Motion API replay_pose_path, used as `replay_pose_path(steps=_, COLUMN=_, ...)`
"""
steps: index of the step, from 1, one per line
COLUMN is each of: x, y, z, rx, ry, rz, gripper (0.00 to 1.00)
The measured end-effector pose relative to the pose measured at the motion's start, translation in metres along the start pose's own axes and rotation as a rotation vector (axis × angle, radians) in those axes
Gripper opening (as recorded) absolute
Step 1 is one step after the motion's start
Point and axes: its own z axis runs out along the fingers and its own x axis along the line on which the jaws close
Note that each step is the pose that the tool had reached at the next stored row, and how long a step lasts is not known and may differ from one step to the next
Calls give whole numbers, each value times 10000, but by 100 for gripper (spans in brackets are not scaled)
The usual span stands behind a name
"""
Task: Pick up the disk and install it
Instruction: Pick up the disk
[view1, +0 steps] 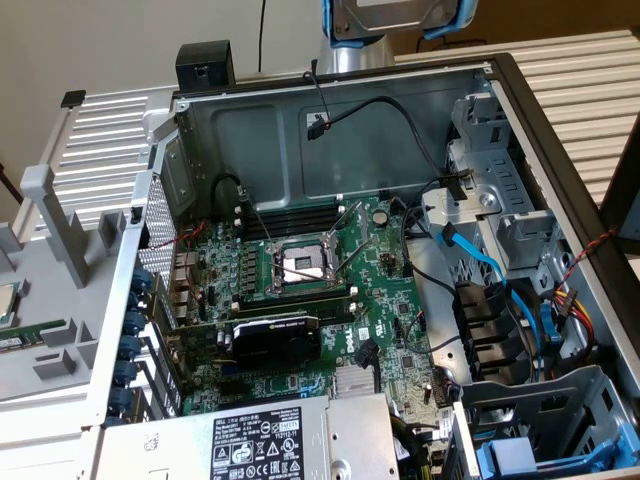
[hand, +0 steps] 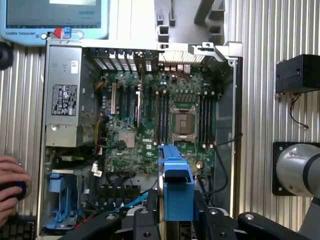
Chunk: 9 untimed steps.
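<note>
Currently I count one disk (hand: 177, 175), blue-railed and edge-on, over the one open computer case (hand: 231, 100). My gripper (hand: 177, 206) pinches it between two fingers. One power supply (hand: 62, 95) sits inside the case; one person's hand (hand: 11, 186) rests beside it.

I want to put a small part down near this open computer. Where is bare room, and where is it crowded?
The ribbed table between the case and the black box is bare. Inside, the grey metal bay next to the blue cables looks emptiest. Crowded: those cables, the motherboard, the power supply.
</note>
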Motion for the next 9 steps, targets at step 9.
replay_pose_path(steps=9, x=93, y=-36, z=-102, rx=3, ry=-7, rz=84, gripper=37)
